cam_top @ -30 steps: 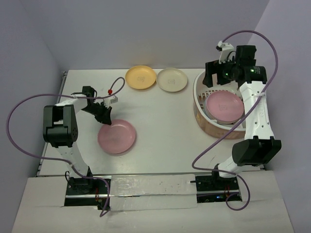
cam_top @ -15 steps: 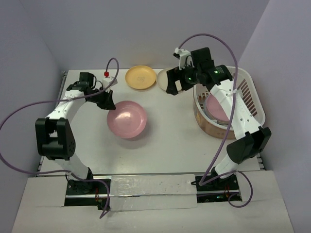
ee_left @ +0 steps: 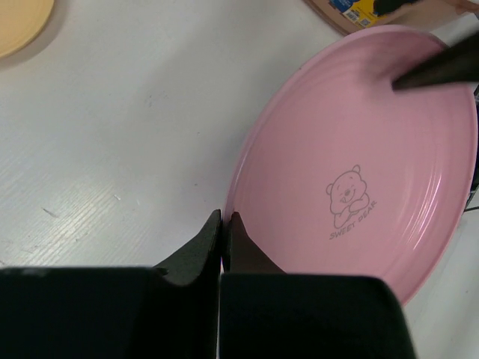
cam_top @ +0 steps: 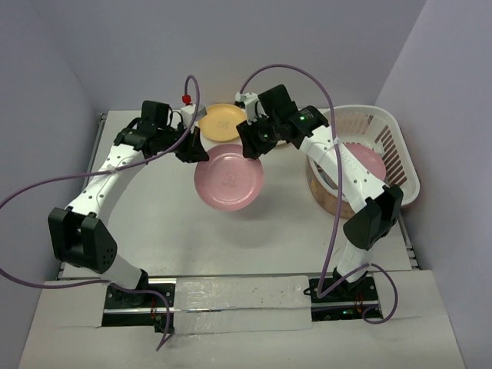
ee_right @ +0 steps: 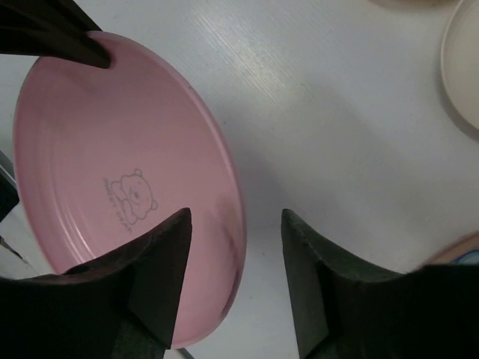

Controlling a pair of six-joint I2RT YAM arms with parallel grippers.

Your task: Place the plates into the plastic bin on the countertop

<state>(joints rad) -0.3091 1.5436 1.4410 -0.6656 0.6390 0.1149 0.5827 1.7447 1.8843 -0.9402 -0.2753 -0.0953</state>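
Plastic, we judge, from the matte pastel finish: the pink plate (cam_top: 228, 178) should be light, stiff and hard to break. It is smooth enough to slip from a shallow pinch, so the thin raised rim is the place to take it, with the fingers well over the edge.

The left gripper (ee_left: 224, 224) is clamped on that rim at the plate's left edge. It holds the plate tilted and clear of the countertop (cam_top: 154, 231), in the middle of the top view. The right gripper (ee_right: 236, 217) has its jaws apart and straddles the opposite rim, gripping nothing that we can see.

The plate is round and shallow, with faint concentric ridges and a small bear printed at its centre.

The plastic bin (cam_top: 400, 146), white and slotted, sits at the right of the top view with another pink plate (cam_top: 361, 160) inside. An orange plate (cam_top: 219, 121) lies at upper centre.
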